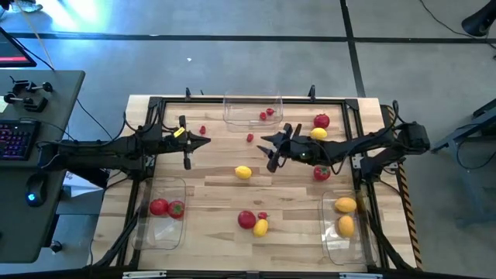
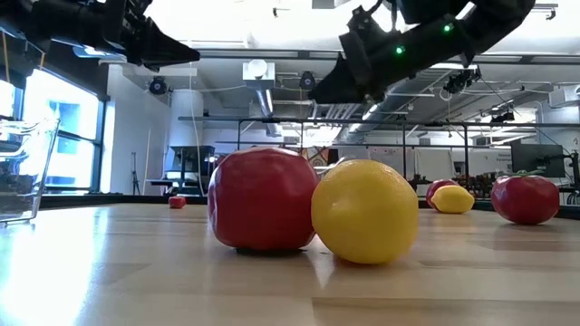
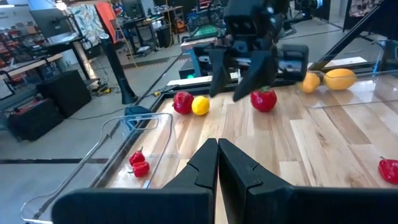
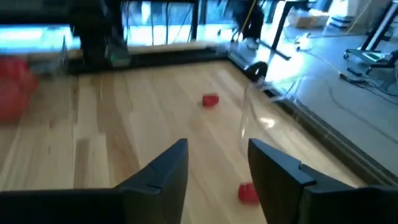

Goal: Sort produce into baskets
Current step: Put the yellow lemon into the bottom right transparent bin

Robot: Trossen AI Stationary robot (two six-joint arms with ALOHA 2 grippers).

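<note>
1. Left arm (image 1: 101, 147): dark, slender links, a yellow tag near the wrist.
2. Right arm (image 1: 364, 147): dark, black cables alongside, green indicator lights.
3. Both end in angular black fingers (image 4: 165, 168).

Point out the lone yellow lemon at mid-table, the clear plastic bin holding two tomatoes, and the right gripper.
Yellow lemon (image 1: 243, 172), high view, its middle.
Clear plastic bin with tomatoes (image 1: 149, 232), high view, bare floor.
Right gripper (image 1: 269, 151), high view, between its fingers.
</note>
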